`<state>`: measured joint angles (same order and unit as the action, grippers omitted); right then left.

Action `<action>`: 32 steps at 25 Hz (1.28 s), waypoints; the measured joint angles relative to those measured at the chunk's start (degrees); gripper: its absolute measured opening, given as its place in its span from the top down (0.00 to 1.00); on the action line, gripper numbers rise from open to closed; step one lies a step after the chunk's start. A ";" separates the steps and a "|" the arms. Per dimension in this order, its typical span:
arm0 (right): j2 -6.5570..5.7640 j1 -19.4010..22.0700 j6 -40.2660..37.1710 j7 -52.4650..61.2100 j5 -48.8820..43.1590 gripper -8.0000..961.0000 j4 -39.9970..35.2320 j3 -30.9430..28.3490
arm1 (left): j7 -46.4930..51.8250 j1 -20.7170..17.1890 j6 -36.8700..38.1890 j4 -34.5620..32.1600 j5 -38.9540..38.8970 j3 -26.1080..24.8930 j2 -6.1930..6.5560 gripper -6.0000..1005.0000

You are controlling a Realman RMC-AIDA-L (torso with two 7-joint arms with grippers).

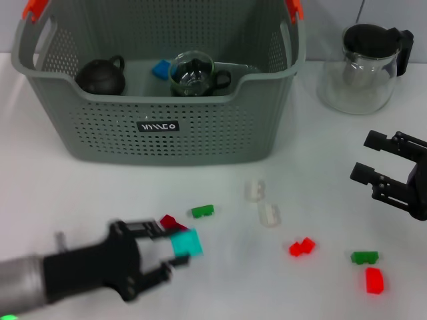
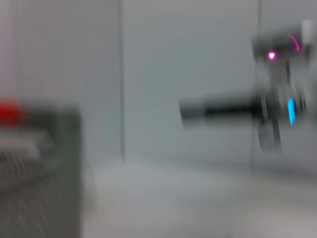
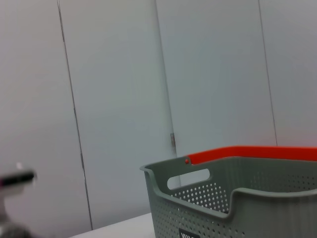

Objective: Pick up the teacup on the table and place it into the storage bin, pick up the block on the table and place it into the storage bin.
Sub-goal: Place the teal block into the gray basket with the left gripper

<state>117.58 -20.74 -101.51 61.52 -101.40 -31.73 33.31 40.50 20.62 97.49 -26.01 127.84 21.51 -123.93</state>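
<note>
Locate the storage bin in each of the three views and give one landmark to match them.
Head view: storage bin fills the upper left, behind the scattered blocks.
Left wrist view: blurred grey bin wall at lower left, a red blur above it.
Right wrist view: bin at lower right, handle cut-out showing.
Shared landmark: the bin's orange corner clip.
</note>
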 joint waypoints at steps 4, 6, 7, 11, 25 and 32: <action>0.06 -0.03 0.00 0.00 0.00 0.28 0.00 0.00 | 11.18 2.07 15.78 -5.71 -3.56 -10.14 2.14 0.59; 0.12 -0.22 -0.01 0.00 0.00 0.28 0.00 0.00 | 20.63 4.29 18.96 -7.09 -8.17 -12.48 3.85 0.59; 0.18 -0.30 -0.01 0.00 -0.01 0.28 0.00 0.01 | 25.09 5.40 18.96 -7.60 -10.23 -12.82 4.49 0.59; 0.27 -0.47 -0.01 0.00 -0.01 0.28 0.00 0.00 | 42.83 11.83 17.00 -10.06 -15.69 -12.91 7.58 0.59; 0.28 -0.34 -0.19 0.00 -0.26 0.29 0.01 -0.62 | 70.70 22.79 -23.04 -29.66 -7.01 21.59 8.89 0.59; 0.28 -0.56 -0.29 0.00 -0.37 0.29 0.00 -0.48 | 86.54 26.63 -37.14 -27.13 10.38 33.08 7.62 0.54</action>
<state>117.86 -21.30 -101.79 61.53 -101.77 -31.73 32.83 127.05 47.26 60.35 -53.14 138.22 54.59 -116.31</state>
